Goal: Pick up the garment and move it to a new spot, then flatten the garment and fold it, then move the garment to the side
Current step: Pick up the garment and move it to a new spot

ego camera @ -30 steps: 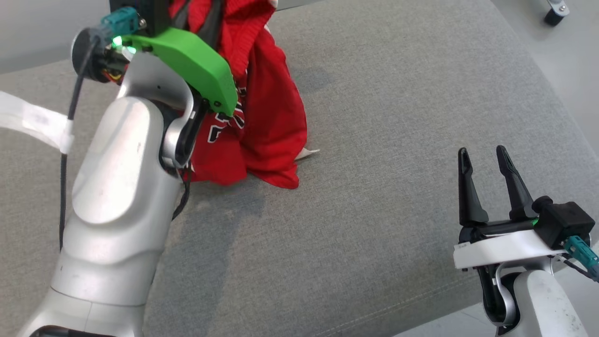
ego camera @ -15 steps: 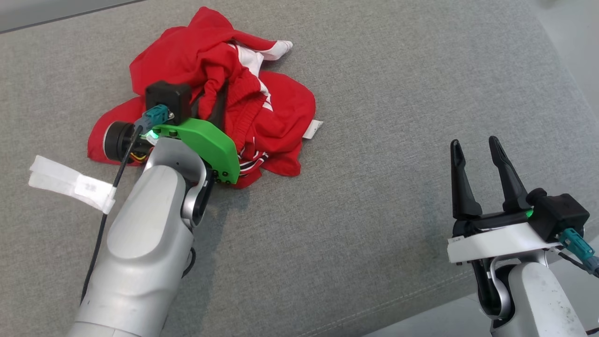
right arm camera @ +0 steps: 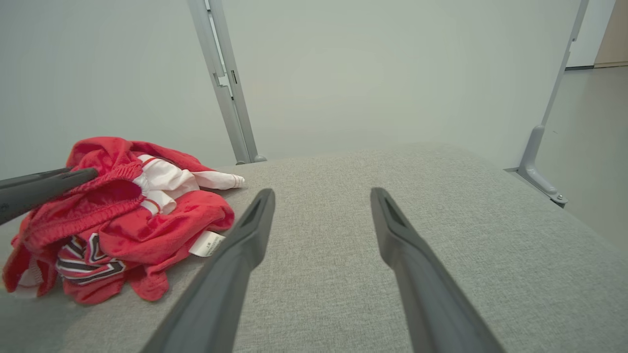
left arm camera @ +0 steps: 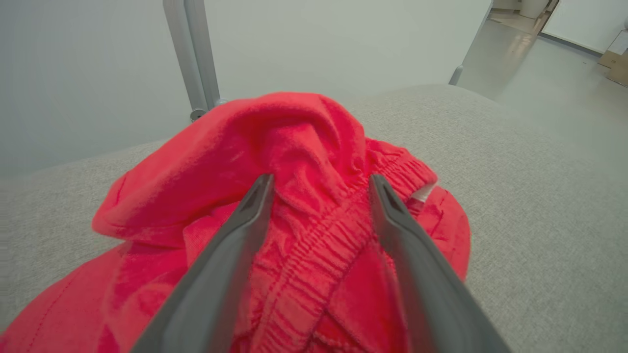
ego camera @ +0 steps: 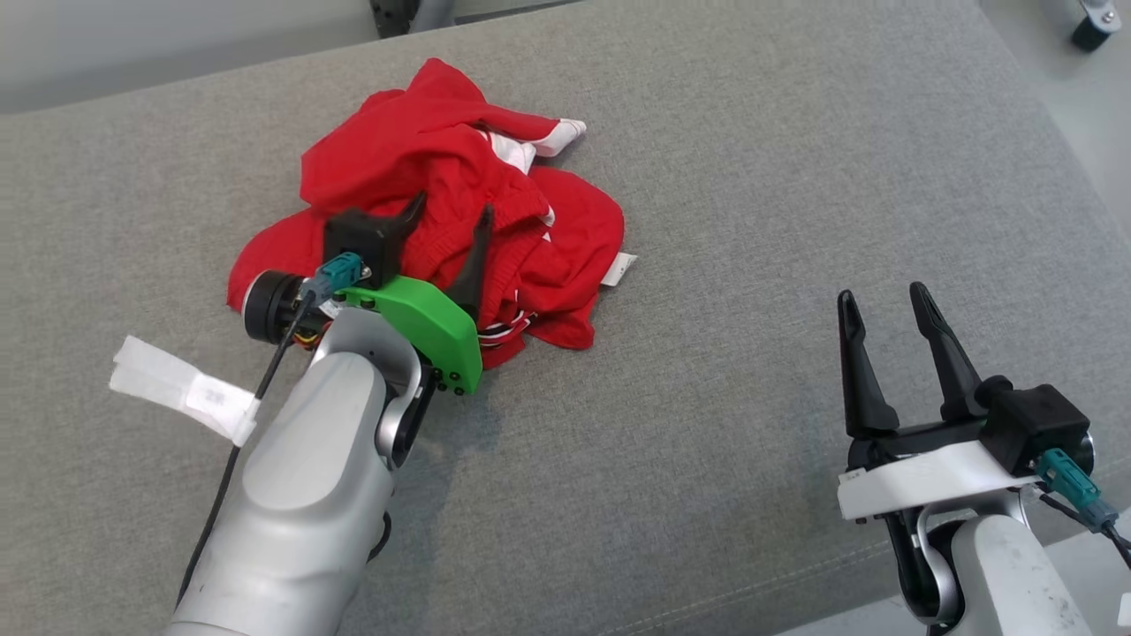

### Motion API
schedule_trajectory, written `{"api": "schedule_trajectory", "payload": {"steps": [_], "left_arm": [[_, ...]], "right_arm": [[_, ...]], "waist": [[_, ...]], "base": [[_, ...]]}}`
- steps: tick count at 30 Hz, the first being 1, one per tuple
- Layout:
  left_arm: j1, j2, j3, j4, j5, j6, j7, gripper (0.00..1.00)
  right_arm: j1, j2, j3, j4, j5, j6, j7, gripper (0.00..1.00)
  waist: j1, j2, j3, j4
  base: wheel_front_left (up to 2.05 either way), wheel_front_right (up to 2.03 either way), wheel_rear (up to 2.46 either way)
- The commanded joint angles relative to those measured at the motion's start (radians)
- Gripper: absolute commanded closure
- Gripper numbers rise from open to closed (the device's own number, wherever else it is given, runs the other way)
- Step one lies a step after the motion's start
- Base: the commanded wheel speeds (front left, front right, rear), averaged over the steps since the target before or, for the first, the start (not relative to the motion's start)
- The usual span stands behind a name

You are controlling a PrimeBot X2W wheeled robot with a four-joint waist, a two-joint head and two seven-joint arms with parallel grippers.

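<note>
Now your left end effector [ego camera: 451, 203] hangs released, astride the crumpled red garment's [ego camera: 398, 159] waistband [left arm camera: 314, 250]. Your right end effector [ego camera: 882, 291], also released, is well apart rightward.

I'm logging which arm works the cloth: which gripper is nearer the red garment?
Left. The left gripper is over the crumpled red garment, jaws open astride its elastic waistband. The right gripper hovers open above bare grey cushion, well off to the garment's right.
</note>
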Motion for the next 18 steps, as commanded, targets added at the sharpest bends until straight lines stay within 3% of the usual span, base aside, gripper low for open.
{"api": "schedule_trajectory", "payload": {"steps": [1, 10, 18], "left_arm": [[0.018, 0.004, -0.002, 0.002, -0.001, -0.001, -0.007, 0.0], [0.107, 0.031, -0.034, -0.034, 0.035, 0.03, -0.08, 0.0], [0.246, 0.04, -0.019, -0.105, -0.003, 0.056, -0.111, 0.0]], "right_arm": [[0.013, -0.002, -0.002, 0.003, -0.003, 0.0, -0.002, 0.0], [0.045, -0.002, -0.004, 0.005, -0.014, 0.0, -0.002, 0.0], [0.091, -0.002, -0.03, 0.007, -0.022, 0.0, -0.002, 0.0]], "waist": [[0.0, 0.0, -0.029, 0.026], [0.0, 0.0, -0.098, 0.086], [0.0, 0.0, -0.153, 0.147]], "base": [[0.0, 0.0, 0.0], [0.0, 0.0, 0.0], [0.0, 0.0, 0.0]]}}
